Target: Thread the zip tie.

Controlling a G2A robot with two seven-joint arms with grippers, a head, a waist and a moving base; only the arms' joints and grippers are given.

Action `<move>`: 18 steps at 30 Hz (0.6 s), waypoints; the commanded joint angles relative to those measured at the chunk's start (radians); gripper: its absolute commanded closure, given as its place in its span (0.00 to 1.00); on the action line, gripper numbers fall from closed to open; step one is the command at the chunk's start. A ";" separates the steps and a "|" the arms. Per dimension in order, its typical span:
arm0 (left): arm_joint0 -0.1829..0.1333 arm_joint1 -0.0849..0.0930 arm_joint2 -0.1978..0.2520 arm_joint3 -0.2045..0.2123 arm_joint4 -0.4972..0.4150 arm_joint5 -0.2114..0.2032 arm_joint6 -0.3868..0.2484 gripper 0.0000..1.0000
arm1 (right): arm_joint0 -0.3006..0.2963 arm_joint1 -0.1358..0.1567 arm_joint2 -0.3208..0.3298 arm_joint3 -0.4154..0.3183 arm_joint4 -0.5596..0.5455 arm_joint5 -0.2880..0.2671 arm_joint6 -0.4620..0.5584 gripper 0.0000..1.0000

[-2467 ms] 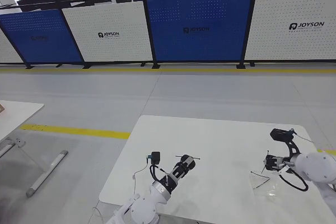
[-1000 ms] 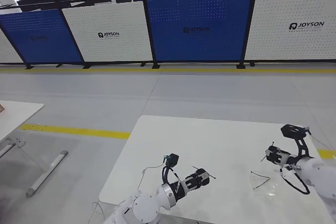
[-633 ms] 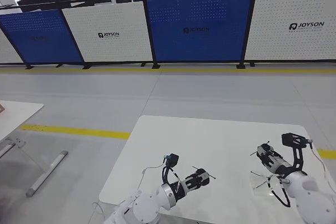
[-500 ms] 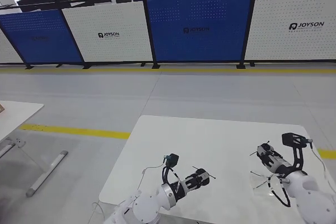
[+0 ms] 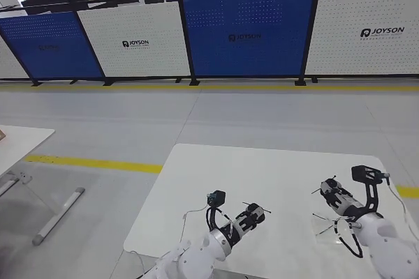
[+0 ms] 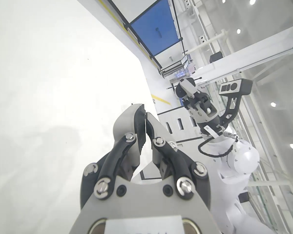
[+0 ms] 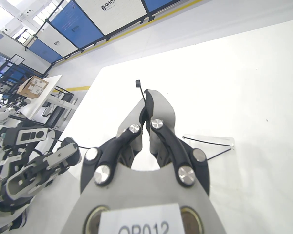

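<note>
- We are looking down on the white table point(image 5: 216, 174). The left gripper point(image 6: 145, 116) is hanging at about 7 o'clock from the table's middle and the right gripper point(image 7: 145, 103) at about 3 o'clock.
- The left gripper is clenching the left zip tie point(image 7: 82, 147), and the thin strap is sticking out on both sides of the closed fingers.
- The right gripper is pinching the right zip tie point(image 7: 138, 83), and the tie's square head is projecting just past the fingertips.
- Spare ties point(image 7: 183, 137) are lying on a clear tray point(image 7: 230, 140) on the table, at about 6 o'clock from the right gripper.
- Compared with half a second earlier, the left gripper is sitting farther toward 1 o'clock and so nearer its partner. The right arm is keeping the pose it reached after swinging round to point toward 10 o'clock.
- We are reading this as the approach stage: both ties are secured but are staying well apart, so threading is not yet beginning.
- We are judging that the next move is calling for closing the gap and aiming a strap tip squarely at the small head slot. A slight tilt is likely to make the tip miss.
</note>
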 commanded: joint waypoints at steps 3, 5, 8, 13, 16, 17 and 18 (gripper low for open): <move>0.001 0.000 -0.002 -0.001 -0.001 -0.001 -0.002 1.00 | 0.000 0.000 0.000 0.000 0.000 0.000 0.000 1.00; 0.001 0.000 -0.002 -0.001 -0.001 -0.001 -0.002 1.00 | -0.004 -0.002 0.001 -0.005 0.009 -0.014 -0.008 1.00; 0.001 0.000 -0.002 -0.001 -0.001 -0.001 -0.002 1.00 | -0.051 -0.010 0.030 -0.030 0.064 -0.077 -0.139 1.00; 0.001 0.000 -0.002 -0.001 -0.001 -0.001 -0.002 1.00 | -0.209 -0.010 0.099 -0.064 0.112 -0.221 -0.262 1.00; 0.001 0.000 -0.002 -0.001 -0.001 -0.001 -0.002 1.00 | -0.286 -0.009 0.124 -0.079 0.099 -0.271 -0.300 1.00; 0.001 0.000 -0.002 -0.001 -0.001 -0.001 -0.002 1.00 | -0.304 -0.009 0.126 -0.086 0.104 -0.299 -0.295 1.00; 0.001 0.000 -0.002 -0.001 -0.001 -0.001 -0.002 1.00 | -0.307 -0.010 0.127 -0.089 0.100 -0.306 -0.289 1.00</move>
